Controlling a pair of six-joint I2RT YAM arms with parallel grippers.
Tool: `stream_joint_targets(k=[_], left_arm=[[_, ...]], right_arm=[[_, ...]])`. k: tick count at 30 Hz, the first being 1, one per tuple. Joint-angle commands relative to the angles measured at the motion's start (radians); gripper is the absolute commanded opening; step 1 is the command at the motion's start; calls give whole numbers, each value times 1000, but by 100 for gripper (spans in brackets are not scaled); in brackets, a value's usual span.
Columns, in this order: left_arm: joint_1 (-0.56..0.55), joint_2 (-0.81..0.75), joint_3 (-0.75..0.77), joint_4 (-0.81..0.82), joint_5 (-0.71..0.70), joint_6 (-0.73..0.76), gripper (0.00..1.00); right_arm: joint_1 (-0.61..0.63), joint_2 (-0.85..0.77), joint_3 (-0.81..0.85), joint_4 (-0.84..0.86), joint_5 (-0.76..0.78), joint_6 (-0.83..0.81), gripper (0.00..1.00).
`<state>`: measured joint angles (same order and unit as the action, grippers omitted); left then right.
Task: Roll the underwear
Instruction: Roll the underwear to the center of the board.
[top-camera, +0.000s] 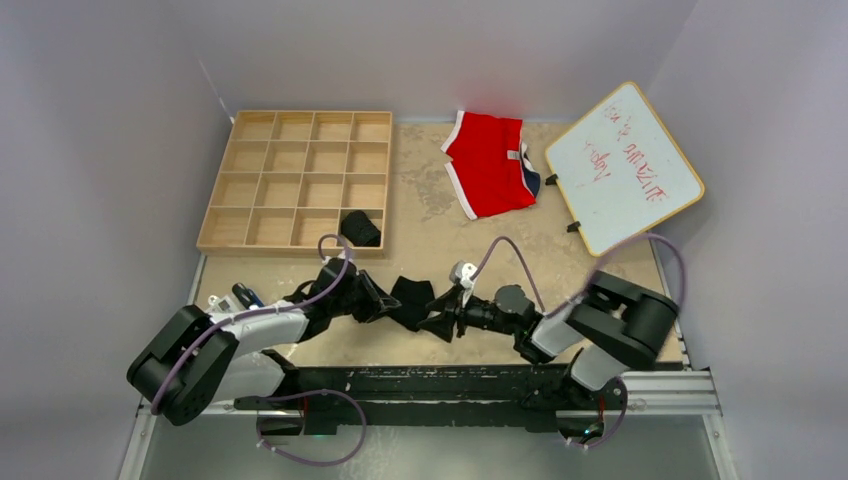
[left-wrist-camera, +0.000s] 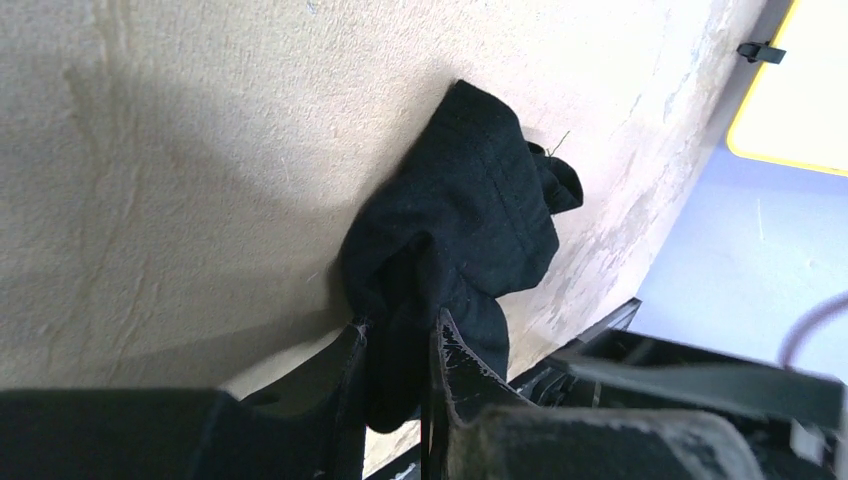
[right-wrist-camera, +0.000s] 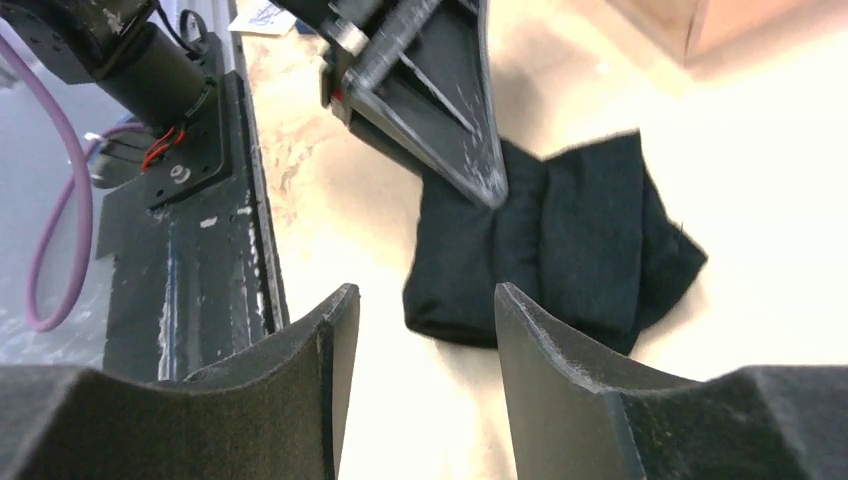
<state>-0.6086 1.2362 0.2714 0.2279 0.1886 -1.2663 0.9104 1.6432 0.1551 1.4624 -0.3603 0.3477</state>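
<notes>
The left gripper (left-wrist-camera: 400, 322) is pinched on a fold of the black underwear bundle (top-camera: 410, 298), which lies on the table (top-camera: 440, 225) near its front edge, with that gripper at its 9 o'clock in the top view. The right gripper (right-wrist-camera: 422, 292) sits at the bundle's 4 o'clock, fingers spread with nothing between them, close to the cloth. A second black underwear piece (top-camera: 360, 228) sits at the bundle's 11 o'clock, in the near right corner cell of the wooden grid tray (top-camera: 310, 113)
</notes>
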Motion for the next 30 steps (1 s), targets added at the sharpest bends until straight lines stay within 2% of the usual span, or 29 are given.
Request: stream_joint_targets(k=[1,3,7,10,15,18,20,22,26,30], left_arm=[[6,-13,37,-180,-77,50,0],[6,-13,46,-195,-72,49,0],[6,-4,67,-225,-63,44,0],[6,0,71,-226,-61,36,0],[6,7,81,-258,-60,28,0],[7,8,84,-268,-61,29,0],[6,8,86,-271,-60,30,0],[7,7,85,-271,-57,33,0],[6,2,78,-244,-34,38,0],[7,-3,87,-256,-36,49,0]], right_arm=[[120,-252,133,-554,223,-435,55],[139,-306,188,-694,297,-537,56],[182,-356,229,-807,345,-633,57],[248,-341,258,-823,379,-664,58],[357,-214,325,-775,461,-699,58],[373,-151,342,-697,439,-686,57],[385,-117,360,-691,501,-702,57],[394,-92,373,-694,563,-727,58],[393,-54,388,-758,552,-730,57],[394,-13,383,-785,612,-697,53]])
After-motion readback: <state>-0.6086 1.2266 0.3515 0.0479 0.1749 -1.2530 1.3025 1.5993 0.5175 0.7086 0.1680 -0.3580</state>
